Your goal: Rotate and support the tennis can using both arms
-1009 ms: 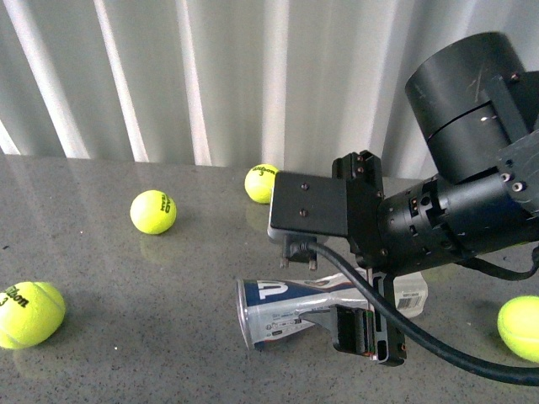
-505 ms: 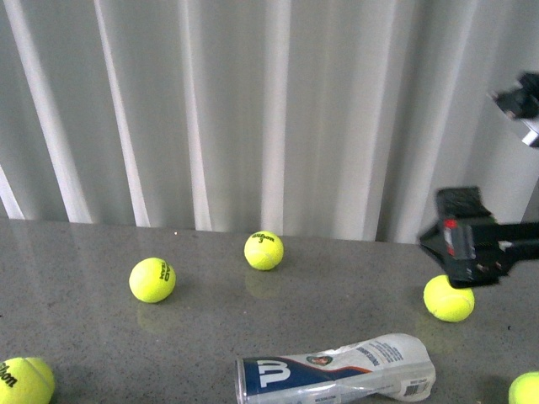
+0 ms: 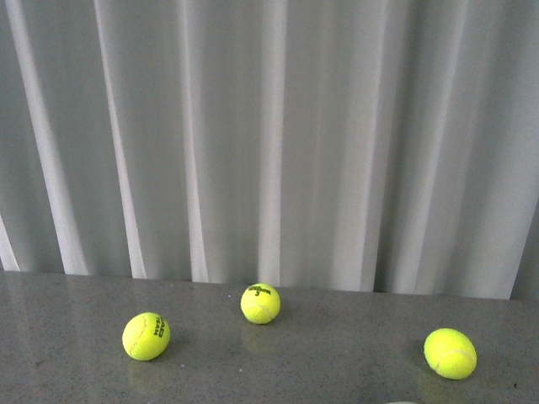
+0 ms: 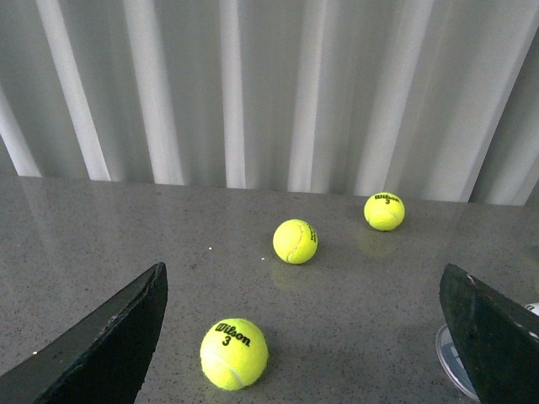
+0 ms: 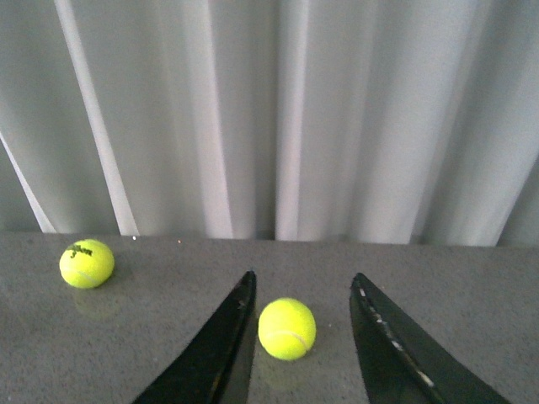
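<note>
Only a sliver of the tennis can (image 4: 450, 367) shows: its clear round end with a silver rim, in the left wrist view, right beside one finger (image 4: 493, 337). The can's label is out of view. My left gripper (image 4: 303, 273) is wide open and empty above the grey table, with a Wilson 3 ball (image 4: 234, 353) between its jaws. My right gripper (image 5: 304, 275) is open and empty, and a yellow-green ball (image 5: 287, 329) lies on the table between its jaws. Neither arm shows in the front view.
Three tennis balls lie on the grey table (image 3: 320, 370) in the front view: left (image 3: 146, 336), middle (image 3: 260, 303) and right (image 3: 450, 353). Three balls show in the left wrist view (image 4: 296, 241) (image 4: 384, 211). A white pleated curtain (image 3: 269, 135) hangs behind the table's far edge.
The right arm, which stood over the can, has left the front view. The scene has shifted downward, and the can has dropped out at the bottom edge.
</note>
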Tool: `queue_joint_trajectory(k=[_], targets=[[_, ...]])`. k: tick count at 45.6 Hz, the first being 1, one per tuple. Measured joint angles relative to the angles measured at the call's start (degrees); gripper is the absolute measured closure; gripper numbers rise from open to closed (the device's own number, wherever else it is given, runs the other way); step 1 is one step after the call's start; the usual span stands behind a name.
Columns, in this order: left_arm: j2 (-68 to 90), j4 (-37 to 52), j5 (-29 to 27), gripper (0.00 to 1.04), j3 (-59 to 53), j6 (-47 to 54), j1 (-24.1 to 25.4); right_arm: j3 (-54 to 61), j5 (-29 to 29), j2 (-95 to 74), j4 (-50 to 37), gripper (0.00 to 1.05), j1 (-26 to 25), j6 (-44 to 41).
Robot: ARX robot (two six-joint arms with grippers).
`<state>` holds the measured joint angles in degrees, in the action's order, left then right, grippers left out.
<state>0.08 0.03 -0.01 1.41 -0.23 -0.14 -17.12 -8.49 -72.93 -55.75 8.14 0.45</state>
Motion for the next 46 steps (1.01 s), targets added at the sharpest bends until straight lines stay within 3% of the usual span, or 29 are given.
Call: queue_joint_trajectory(k=[3, 9, 26, 46], targets=[[0.0, 0.0, -0.02, 0.07, 0.0, -0.02, 0.0, 2.91, 1.25, 2.69, 0.46, 0.84, -0.9, -0.15], [0.0, 0.0, -0.04, 0.07, 0.0, 0.0, 0.0, 5.77, 2.64, 6.58, 1.6, 1.01, -1.73, -0.24], [-0.02, 0.0, -0.07, 0.07, 0.0, 0.0, 0.0, 14.08, 8.15, 17.73, 4.46, 1.01, -7.85, -0.42], [0.0, 0.0, -0.02, 0.07, 0.0, 0.0, 0.0, 16.72, 8.46, 35.78, 19.61, 1.01, -8.0, -0.44]])
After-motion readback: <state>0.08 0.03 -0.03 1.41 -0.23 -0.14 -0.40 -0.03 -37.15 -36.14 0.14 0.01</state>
